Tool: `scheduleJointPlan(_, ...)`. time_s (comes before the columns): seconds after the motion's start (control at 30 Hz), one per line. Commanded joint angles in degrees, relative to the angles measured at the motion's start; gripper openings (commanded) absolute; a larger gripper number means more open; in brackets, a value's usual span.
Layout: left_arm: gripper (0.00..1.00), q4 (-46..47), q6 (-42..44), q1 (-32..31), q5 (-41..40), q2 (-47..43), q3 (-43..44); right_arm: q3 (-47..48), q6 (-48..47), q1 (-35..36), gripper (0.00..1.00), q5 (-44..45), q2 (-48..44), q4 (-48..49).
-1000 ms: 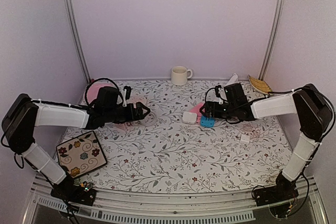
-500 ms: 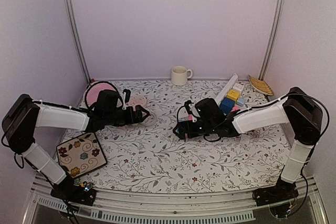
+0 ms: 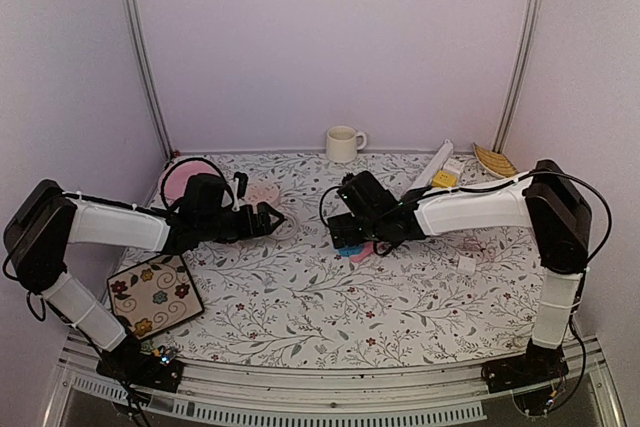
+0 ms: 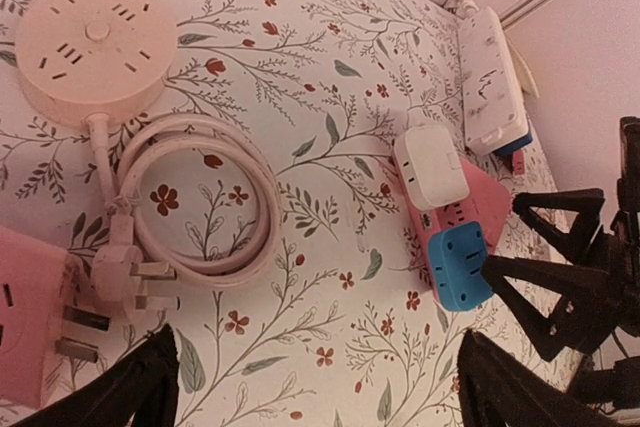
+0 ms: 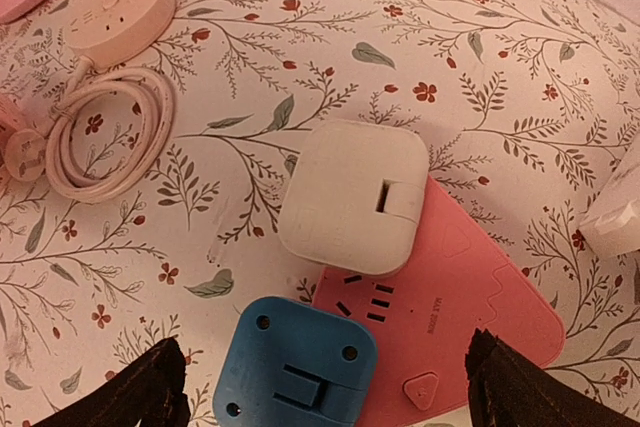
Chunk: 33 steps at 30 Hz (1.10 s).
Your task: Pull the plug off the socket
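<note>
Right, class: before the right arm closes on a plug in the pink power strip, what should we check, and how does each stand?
1. Right gripper open: ok.
2. Blue square plug between its fingers in the wrist view: ok.
3. Blue plug seated in the flat pink power strip beside a white square plug: ok.
4. Left gripper steadying the strip: not ok, it is open and apart.
5. Fingers low enough to grip: cannot tell.

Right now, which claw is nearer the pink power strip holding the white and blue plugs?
Right. The right claw hovers open just above the pink power strip; the left claw is well away across the table, open over the coiled cord.
</note>
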Motion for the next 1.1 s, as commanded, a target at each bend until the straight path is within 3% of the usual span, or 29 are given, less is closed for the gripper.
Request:
scheduleJointPlan(0.0, 0.97, 1.5, -0.23, -0.41, -0.68, -0.17, -0.92, 7.31, -2.19, 3.68, 0.99, 9.71, 5.79, -8.87)
scheduleJointPlan(0.37, 0.97, 1.06, 0.14, 0.82, -0.94, -1.95, -2.03, 22.5, -3.68, 6.51, 0.99, 23.96, 19.39, -22.52)
scheduleJointPlan(0.7, 0.97, 1.65, -0.43, 0.93, -0.19, -1.68, -1.92, 25.94, -3.65, 7.34, 0.99, 31.39, 23.02, -26.97)
scheduleJointPlan(0.8, 0.97, 1.66, -0.46, 0.93, -0.11, -1.63, -1.82, 26.01, -4.23, 7.47, 0.91, 32.06, 22.66, -27.27)
scheduleJointPlan(0.93, 0.97, 1.74, -0.52, 0.94, -0.16, -1.43, -1.77, 26.0, -4.34, 7.65, 0.71, 31.82, 21.7, -27.31)
scheduleJointPlan(1.07, 0.97, 1.76, -0.52, 0.95, -0.1, -1.32, -1.77, 25.61, -3.68, 7.78, 0.59, 30.63, 20.39, -27.25)
